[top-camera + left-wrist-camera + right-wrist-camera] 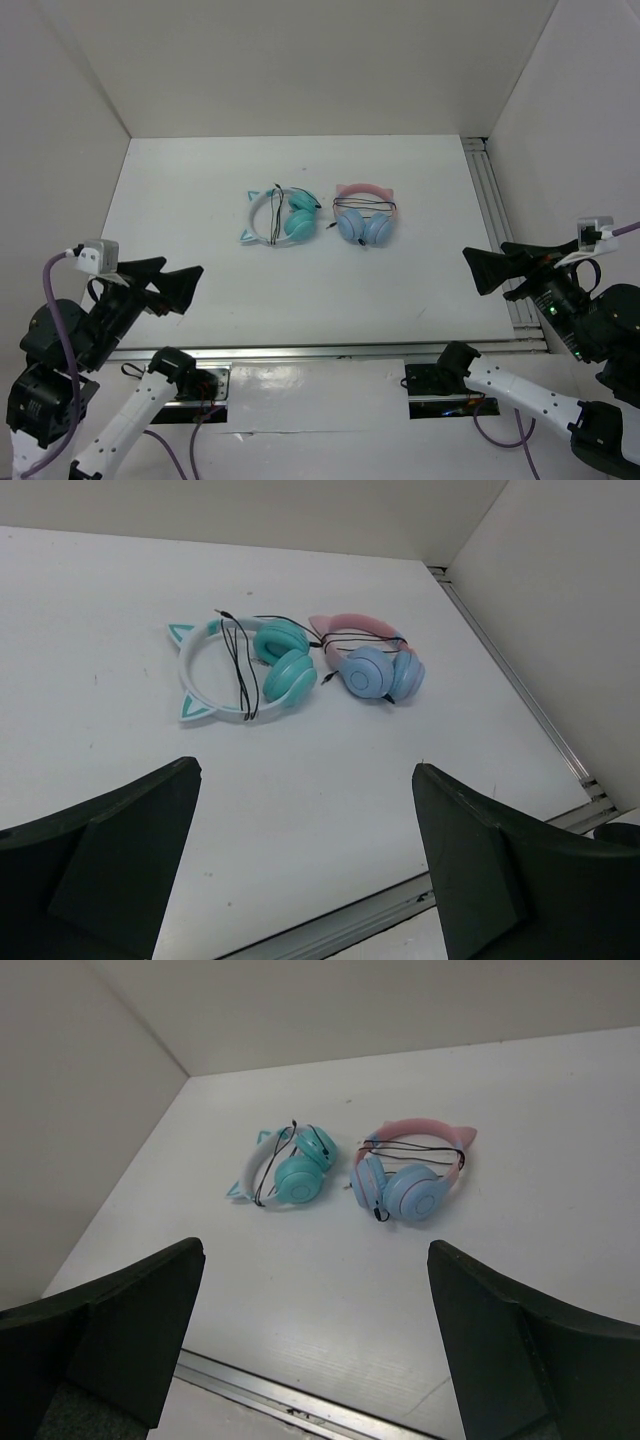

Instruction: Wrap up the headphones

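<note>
Where the headphones [297, 222] lie, table [200, 290] edges (all four) stand well apart.

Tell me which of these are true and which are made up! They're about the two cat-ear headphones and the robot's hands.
1. In the top view, the teal headphones lie left of the pink-and-blue headphones. True.
2. The left gripper is holding the teal headphones. False: it is open, holds nothing and is well apart from them.
3. A thin black cable lies across the teal headphones. True.
4. The two pairs are stacked one on top of the other. False: they lie side by side on the white table.
5. The right gripper is shut. False: it is open and holds nothing.
</note>
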Available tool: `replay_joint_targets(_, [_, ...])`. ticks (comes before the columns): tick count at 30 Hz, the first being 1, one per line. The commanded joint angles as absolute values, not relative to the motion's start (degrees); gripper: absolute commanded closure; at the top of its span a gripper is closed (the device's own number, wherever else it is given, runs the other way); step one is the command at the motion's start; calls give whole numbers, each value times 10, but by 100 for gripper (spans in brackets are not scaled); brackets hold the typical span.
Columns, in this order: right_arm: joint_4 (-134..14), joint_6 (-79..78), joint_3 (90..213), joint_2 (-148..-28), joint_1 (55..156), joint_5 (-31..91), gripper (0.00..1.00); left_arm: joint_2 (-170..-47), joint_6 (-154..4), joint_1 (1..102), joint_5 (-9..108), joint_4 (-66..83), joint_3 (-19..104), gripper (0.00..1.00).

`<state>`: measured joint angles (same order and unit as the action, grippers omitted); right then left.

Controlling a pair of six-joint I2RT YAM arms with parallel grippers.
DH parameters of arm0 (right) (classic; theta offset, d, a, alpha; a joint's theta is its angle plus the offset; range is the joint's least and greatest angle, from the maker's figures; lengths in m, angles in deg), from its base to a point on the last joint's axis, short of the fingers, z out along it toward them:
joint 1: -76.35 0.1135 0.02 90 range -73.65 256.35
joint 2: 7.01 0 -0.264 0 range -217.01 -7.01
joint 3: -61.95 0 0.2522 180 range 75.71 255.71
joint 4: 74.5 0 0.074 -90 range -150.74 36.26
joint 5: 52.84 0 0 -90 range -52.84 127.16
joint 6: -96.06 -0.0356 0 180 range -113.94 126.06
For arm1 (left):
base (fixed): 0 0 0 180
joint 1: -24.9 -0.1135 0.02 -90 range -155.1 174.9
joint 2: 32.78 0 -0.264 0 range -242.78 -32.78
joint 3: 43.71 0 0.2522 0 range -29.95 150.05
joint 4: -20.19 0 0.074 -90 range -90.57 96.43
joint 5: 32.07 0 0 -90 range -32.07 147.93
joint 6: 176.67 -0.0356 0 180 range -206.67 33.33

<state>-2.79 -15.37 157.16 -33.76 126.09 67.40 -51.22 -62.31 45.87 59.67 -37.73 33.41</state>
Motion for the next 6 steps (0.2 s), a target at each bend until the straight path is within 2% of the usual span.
replay_joint_targets(1, [-19, -157, 1582, -339, 1265, 683, 0, -526, -622, 458, 602, -358, 331, 0])
replay_joint_targets(6, [-19, -157, 1582, -339, 1265, 688, 0, -526, -622, 458, 602, -347, 318, 0])
